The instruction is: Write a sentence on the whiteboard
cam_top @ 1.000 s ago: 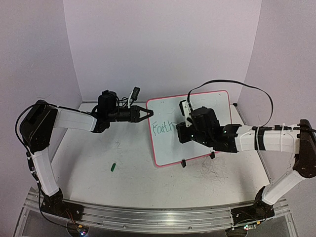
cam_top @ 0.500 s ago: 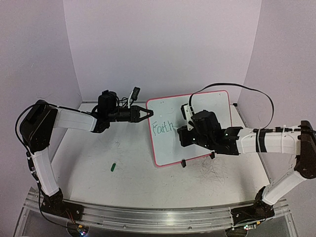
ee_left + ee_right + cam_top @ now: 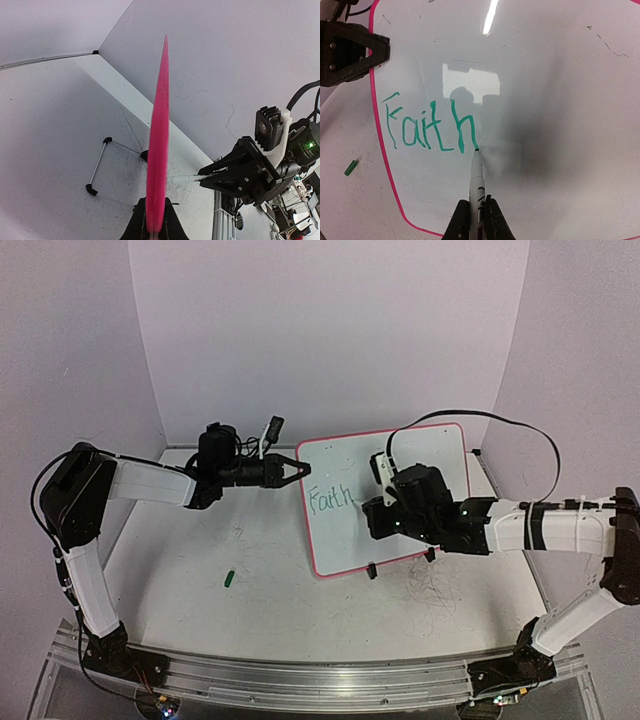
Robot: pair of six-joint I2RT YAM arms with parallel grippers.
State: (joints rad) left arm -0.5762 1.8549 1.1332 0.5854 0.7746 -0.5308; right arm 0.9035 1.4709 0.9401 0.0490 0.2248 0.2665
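The whiteboard [image 3: 345, 465], white with a thin pink-red frame, stands tilted at the table's middle right on black clip feet. My left gripper [image 3: 303, 470] is shut on its left edge; in the left wrist view the frame [image 3: 159, 150] shows edge-on between the jaws. My right gripper [image 3: 476, 216] is shut on a white marker [image 3: 477, 177], whose tip touches the board at the foot of the "h". The sentence [image 3: 431, 127] reads "Faith" in green; it also shows in the top view [image 3: 331, 500].
A small green marker cap [image 3: 229, 578] lies on the scuffed tabletop left of the board; it also shows in the right wrist view [image 3: 351, 167]. Purple walls close in the back and sides. The right arm's black cable [image 3: 520, 430] arcs over the board.
My right gripper has shifted slightly right and down along the board with the marker. The left arm and the board have not moved.
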